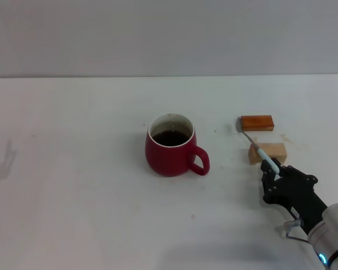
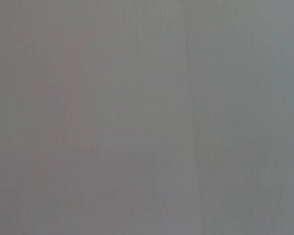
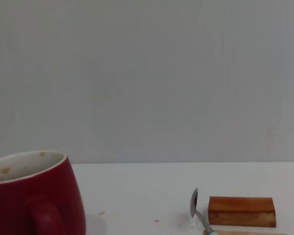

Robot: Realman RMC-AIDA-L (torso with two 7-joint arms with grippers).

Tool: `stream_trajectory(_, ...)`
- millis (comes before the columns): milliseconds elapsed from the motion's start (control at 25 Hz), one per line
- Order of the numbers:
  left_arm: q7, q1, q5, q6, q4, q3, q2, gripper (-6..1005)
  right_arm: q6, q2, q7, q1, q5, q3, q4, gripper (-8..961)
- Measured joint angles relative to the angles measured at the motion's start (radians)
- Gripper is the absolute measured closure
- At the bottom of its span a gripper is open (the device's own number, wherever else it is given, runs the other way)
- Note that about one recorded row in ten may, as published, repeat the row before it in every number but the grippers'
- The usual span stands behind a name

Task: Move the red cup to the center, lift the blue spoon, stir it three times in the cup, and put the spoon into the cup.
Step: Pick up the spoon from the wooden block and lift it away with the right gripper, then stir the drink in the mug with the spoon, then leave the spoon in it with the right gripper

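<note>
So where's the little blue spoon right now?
In the head view the blue spoon is on the robot's right, right of the red cup, lying across the pale wooden block, with the right gripper at its handle.

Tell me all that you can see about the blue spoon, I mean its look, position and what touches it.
The blue spoon is small and slim, with a grey metal bowl and neck and a pale blue handle. It lies aslant to the right of the red cup, apart from it. Its bowl sits beside the left end of the orange-brown block, and its stem crosses the pale wooden block. The right tool is at the handle's end and already grips it.
</note>
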Motion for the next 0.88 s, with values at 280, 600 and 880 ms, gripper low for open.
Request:
stream_trajectory(280,0.0,0.003,0.0,0.001,0.002,0.0,0.0,150,-0.017,-0.001,-0.006,-0.007,-0.002,-0.001,0.003,821)
stream_trajectory(600,0.0,0.003,0.0,0.003,0.002,0.0,0.0,150,-0.026,-0.033,-0.188,-0.094,-0.004,0.032,0.211,824)
stream_trajectory(880,0.0,0.004,0.0,0.003,0.002,0.0,0.0,149,0.24,-0.124,-0.387,-0.192,-0.002,0.143,0.589,824)
